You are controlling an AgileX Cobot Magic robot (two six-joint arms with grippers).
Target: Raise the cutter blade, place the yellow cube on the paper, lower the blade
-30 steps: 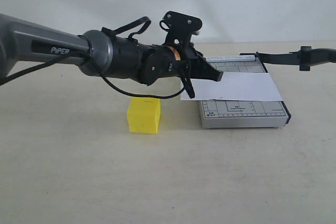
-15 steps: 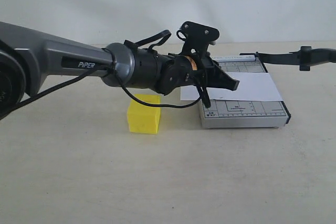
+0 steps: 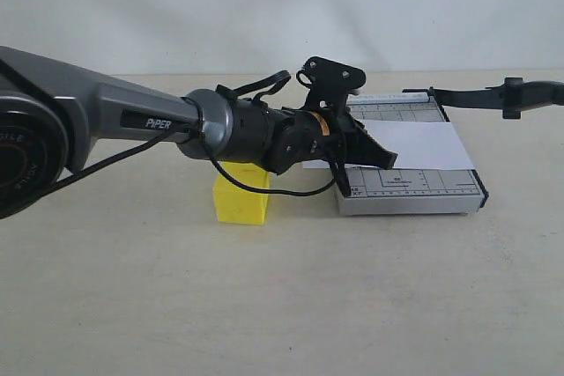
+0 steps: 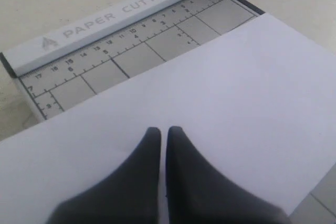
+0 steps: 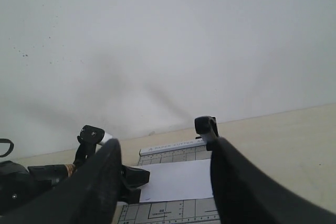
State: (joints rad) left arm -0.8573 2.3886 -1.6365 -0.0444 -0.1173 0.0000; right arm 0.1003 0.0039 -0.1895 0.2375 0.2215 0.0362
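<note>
The yellow cube (image 3: pixel 240 207) rests on the table left of the grey trimmer base (image 3: pixel 414 189), partly hidden behind my left arm. The white paper (image 3: pixel 427 143) lies across the base. The cutter blade (image 3: pixel 467 96) stands raised, its thick handle reaching the right edge of the exterior view. My left gripper (image 3: pixel 386 158) hangs shut and empty over the paper's left edge; in the left wrist view its tips (image 4: pixel 163 129) point at the paper (image 4: pixel 220 98). My right gripper (image 5: pixel 164 148) is open, off to the right, facing the blade's hinge end (image 5: pixel 206 126) and the paper (image 5: pixel 176 181).
The tan table runs to a plain white wall behind. The base's ruler bar (image 4: pixel 105 17) is lettered PAPER CUTTER A5. My left arm (image 3: pixel 132 116) stretches across the left half of the exterior view above the cube.
My left gripper has shifted a little further right over the paper, and dipped slightly. The cube, paper and raised blade have not moved.
</note>
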